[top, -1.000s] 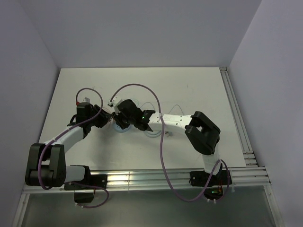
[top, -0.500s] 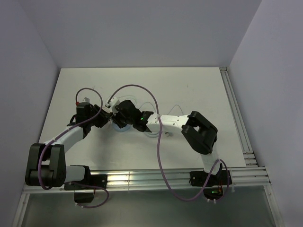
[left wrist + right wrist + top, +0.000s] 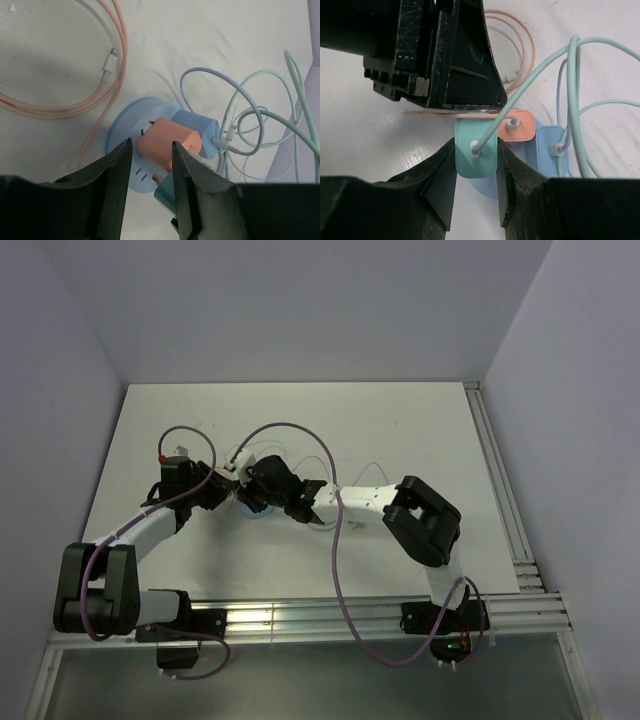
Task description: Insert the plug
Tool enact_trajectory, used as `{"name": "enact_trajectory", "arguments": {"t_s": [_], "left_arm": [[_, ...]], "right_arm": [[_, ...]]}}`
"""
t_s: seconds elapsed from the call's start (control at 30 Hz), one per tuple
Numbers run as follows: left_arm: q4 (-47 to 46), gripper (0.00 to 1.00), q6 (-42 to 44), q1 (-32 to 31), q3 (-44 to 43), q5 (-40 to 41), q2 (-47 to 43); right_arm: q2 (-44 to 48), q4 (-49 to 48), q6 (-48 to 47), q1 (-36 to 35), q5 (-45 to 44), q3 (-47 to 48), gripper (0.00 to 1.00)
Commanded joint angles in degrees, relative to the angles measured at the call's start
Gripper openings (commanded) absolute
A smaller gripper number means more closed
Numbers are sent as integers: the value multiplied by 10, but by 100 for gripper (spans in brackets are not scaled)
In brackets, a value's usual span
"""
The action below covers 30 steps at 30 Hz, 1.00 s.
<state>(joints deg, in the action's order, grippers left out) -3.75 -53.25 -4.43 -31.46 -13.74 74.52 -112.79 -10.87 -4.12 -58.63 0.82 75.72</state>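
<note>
A round light-blue socket hub lies on the white table. An orange plug and a blue plug sit in it. My right gripper is shut on a teal plug with a mint cable, held at the hub's near edge. In the left wrist view the teal plug shows a bare prong just beside the empty slots. My left gripper is open, its fingers astride the hub and the orange plug. In the top view both grippers, left and right, meet at the hub.
A pink cable with a white connector loops beyond the hub. Mint and pale blue cables tangle to its right. The left gripper's black body stands close behind the teal plug. A purple arm cable hangs over the table.
My right arm has shifted slightly left and toward the hub with the teal plug; its purple cable loop swung along. The left arm has stayed put.
</note>
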Motion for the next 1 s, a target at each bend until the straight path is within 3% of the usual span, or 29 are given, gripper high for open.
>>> {"name": "enact_trajectory", "arguments": {"t_s": [0.0, 0.97], "left_arm": [[3, 43, 7, -1, -2, 1, 8], [8, 44, 10, 0, -3, 7, 4]], "right_arm": [[7, 30, 7, -4, 19, -25, 0], [-2, 84, 17, -3, 9, 25, 0]]}}
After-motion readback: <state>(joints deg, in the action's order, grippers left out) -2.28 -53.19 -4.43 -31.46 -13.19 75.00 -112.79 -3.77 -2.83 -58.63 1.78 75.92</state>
